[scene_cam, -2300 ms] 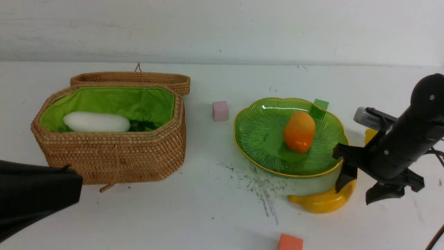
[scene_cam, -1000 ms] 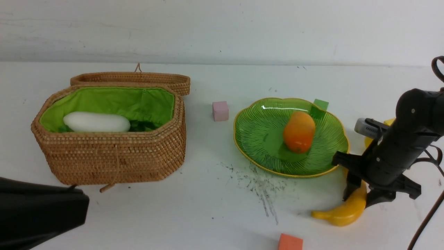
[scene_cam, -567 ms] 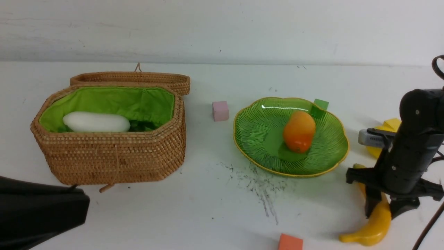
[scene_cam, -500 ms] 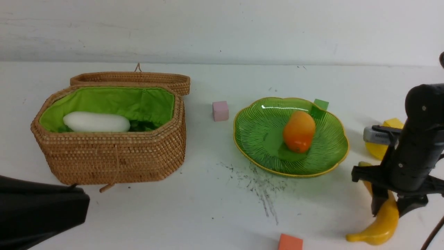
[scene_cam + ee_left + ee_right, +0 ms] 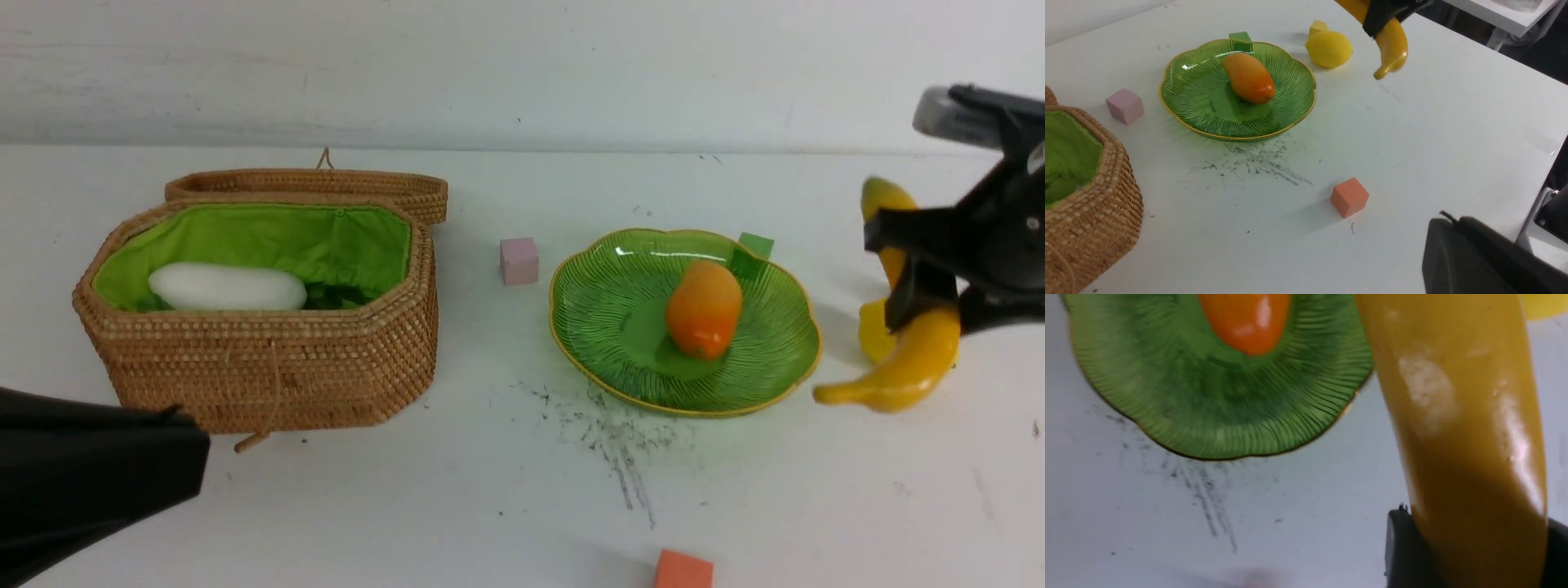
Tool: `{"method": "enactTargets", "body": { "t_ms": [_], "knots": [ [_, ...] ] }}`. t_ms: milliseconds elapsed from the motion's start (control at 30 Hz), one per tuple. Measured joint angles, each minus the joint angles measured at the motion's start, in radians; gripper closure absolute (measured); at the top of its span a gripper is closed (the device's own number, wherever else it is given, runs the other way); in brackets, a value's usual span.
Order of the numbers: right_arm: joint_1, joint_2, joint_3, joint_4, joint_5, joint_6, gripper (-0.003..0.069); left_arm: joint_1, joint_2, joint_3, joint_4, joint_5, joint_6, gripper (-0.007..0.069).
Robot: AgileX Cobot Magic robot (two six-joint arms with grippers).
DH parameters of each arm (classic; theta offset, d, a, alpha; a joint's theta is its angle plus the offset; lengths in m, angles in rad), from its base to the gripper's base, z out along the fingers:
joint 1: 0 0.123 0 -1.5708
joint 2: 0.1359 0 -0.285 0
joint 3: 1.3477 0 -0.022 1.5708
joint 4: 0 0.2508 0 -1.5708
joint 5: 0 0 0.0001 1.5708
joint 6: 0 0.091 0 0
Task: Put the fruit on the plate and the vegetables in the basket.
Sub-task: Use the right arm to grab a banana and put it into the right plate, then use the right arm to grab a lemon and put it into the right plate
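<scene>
While the right gripper is clamping its jaws on the banana, this glossy, curved, yellow fruit is hanging tip-down above the table, just beside the right edge of the green plate.

right gripper is gripping banana just right of plate; mango is lying on plate.
</scene>
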Motion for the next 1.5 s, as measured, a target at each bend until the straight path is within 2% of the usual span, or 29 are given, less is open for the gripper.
{"method": "enactTargets", "body": {
  "t_ms": [167,433,700,800,967,1067,1200,1367,1500],
  "knots": [
    [0.028,0.055,-0.052,0.039,-0.086,-0.015,0.0343,0.0,0.0,0.0,0.0,-0.013,0.001,0.0632],
    [0.031,0.3,-0.056,0.049,-0.314,-0.017,0.0343,0.0,0.0,0.0,0.001,-0.109,0.03,0.0632],
    [0.031,0.407,-0.057,0.06,-0.433,-0.017,0.0338,0.0,0.0,0.0,0.001,-0.138,0.03,0.0632],
    [0.031,0.41,-0.058,0.066,-0.453,-0.017,0.0263,0.0,0.0,0.0,0.001,-0.139,0.03,0.0632],
    [0.031,0.402,-0.06,0.052,-0.43,-0.017,0.0059,0.0,0.0,0.0,0.001,-0.139,0.03,0.0632],
    [0.031,0.374,-0.078,0.025,-0.37,-0.017,0.0005,0.0,0.0,0.0,0.001,-0.139,0.03,0.0632],
    [0.031,0.308,-0.142,-0.079,-0.254,-0.031,0.0031,0.0,0.0,0.0,0.0,-0.139,0.03,0.0632],
    [0.007,0.251,-0.182,-0.292,-0.053,-0.157,0.0151,0.0,0.001,0.0,-0.003,-0.139,0.03,0.0632],
    [-0.066,0.28,-0.182,-0.277,0.019,-0.218,0.0172,0.0,0.001,0.0,-0.003,-0.139,0.03,0.0632]
  ]
}}
